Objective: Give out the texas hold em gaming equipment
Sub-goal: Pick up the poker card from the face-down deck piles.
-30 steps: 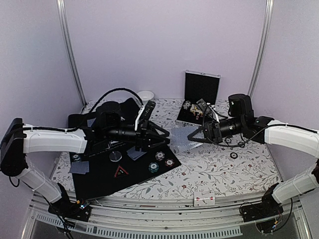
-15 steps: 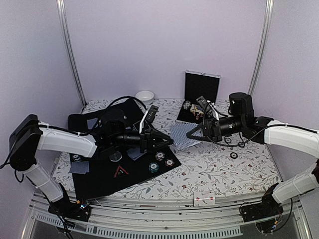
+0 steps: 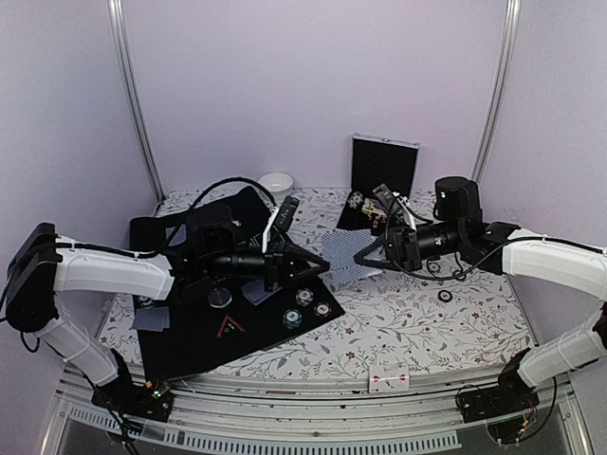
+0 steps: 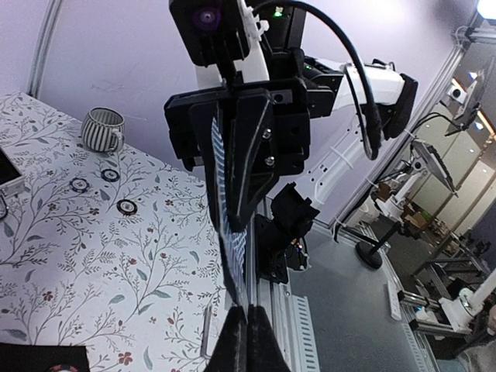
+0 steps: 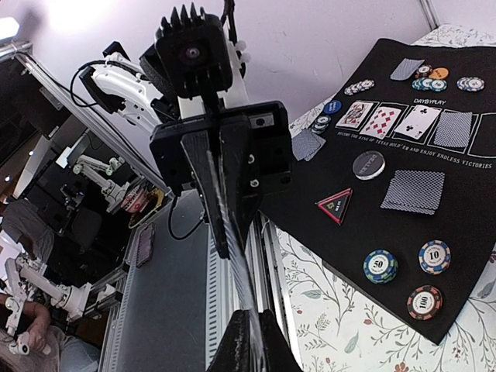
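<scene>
Blue-backed playing cards [image 3: 343, 256] hang above the table between both arms. My left gripper [image 3: 321, 268] is shut on their left edge, and my right gripper [image 3: 362, 256] is shut on the right edge. Each wrist view shows the cards edge-on [image 4: 232, 232] [image 5: 236, 263], pinched at my left gripper [image 4: 247, 312] and at my right gripper [image 5: 252, 316]. On the black mat [image 3: 190, 346] lie poker chips [image 3: 303, 297], the grey button [image 3: 220, 299], the triangular marker [image 3: 230, 328], face-down cards [image 5: 413, 191] and three face-up cards [image 5: 384, 120].
The open black case [image 3: 384, 166] stands at the back right, with the white bowl [image 3: 276, 182] at the back centre. A striped mug [image 4: 102, 129] and small black rings [image 3: 445, 296] sit on the floral cloth. A small card box [image 3: 389, 381] lies at the front edge.
My left gripper has shut on the cards' edge. My right gripper has kept its hold and lifted the cards slightly.
</scene>
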